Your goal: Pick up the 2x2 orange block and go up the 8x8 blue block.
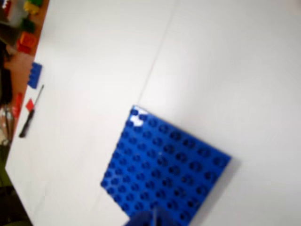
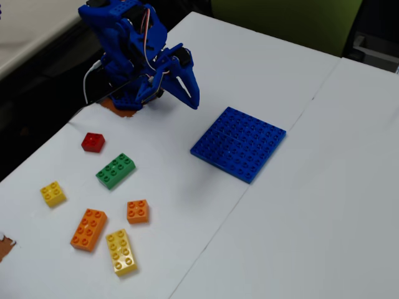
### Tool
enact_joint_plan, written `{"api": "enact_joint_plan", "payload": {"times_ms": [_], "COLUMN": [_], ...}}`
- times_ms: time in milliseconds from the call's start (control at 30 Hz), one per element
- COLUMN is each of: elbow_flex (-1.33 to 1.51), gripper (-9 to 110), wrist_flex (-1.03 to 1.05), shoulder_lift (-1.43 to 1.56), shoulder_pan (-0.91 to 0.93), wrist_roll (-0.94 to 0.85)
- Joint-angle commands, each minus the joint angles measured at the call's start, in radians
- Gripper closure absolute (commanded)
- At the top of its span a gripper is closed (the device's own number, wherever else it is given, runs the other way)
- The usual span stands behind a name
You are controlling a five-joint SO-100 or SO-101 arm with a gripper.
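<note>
Six small bricks; one 8x8 blue block; one arm.

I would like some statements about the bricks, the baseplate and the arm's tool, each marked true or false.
1. The 2x2 orange block lies on the white table. True.
2. The tool holds a brick. False: nothing is between its fingers.
3. The 8x8 blue block has a brick on it. False: its studs are bare.
4. In the fixed view, the green brick lies between the red brick and the 2x2 orange block. True.
5. The 2x2 orange block touches the longer orange brick. False: they lie apart.
</note>
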Motion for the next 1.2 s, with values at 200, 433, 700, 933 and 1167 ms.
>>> {"api": "enact_joint_plan", "payload": {"times_ms": [200,433,700,933,1167], "elbow_flex": [-0.518,-0.819,-1.118,-1.402,-1.489], "gripper": [101,99,99,99,99], "wrist_flex": [0.201,0.295,0.383,0.485,0.505], "shoulder_lift": [-0.411,-0.670,-0.946,-1.180,-1.292], "shoulder_pan": [0.169,0.293,0.417,0.503,0.561], "wrist_roll": [-0.337,-0.503,-0.723,-0.908,-1.043]}}
